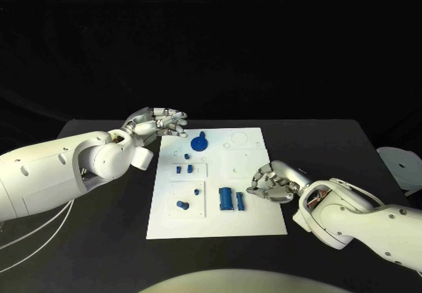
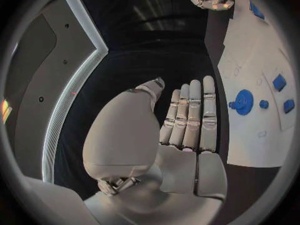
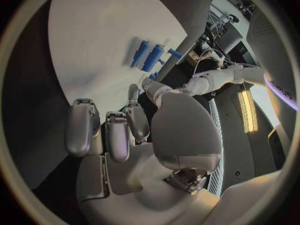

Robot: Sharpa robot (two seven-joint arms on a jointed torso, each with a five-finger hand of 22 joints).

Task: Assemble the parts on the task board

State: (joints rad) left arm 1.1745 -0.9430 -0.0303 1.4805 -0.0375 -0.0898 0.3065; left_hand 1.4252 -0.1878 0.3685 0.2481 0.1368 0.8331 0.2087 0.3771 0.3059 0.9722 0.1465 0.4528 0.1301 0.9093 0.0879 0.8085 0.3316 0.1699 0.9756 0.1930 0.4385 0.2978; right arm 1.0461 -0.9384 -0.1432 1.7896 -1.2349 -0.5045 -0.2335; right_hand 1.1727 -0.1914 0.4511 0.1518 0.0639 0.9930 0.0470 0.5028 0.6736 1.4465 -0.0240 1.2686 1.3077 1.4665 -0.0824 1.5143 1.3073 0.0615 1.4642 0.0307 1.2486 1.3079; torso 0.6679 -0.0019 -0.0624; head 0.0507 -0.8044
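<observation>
The right hand [image 1: 271, 183] hovers well above the right part of the task board [image 1: 255, 220], its fingers curled inward with nothing in them; in the right wrist view [image 3: 119, 135] the fingers bend over the white plate and hold no part. Just beside this hand, toward the board's middle, lie two long blue parts [image 1: 232, 199] side by side, seen past its fingertips in the right wrist view [image 3: 149, 56]. Farther from it, toward the board's left side, a small blue part [image 1: 182, 204] lies in a square recess, and several small blue pieces [image 1: 184, 168] stand farther up the board. The left hand [image 1: 158, 124] is at the board's far left corner, above the black table [image 1: 105, 238], holding nothing; in the left wrist view [image 2: 187, 120] its fingers lie straight and pressed side by side. Just beside it on the board sits a round blue part with a knob [image 1: 199, 143], also seen in the left wrist view [image 2: 242, 102].
</observation>
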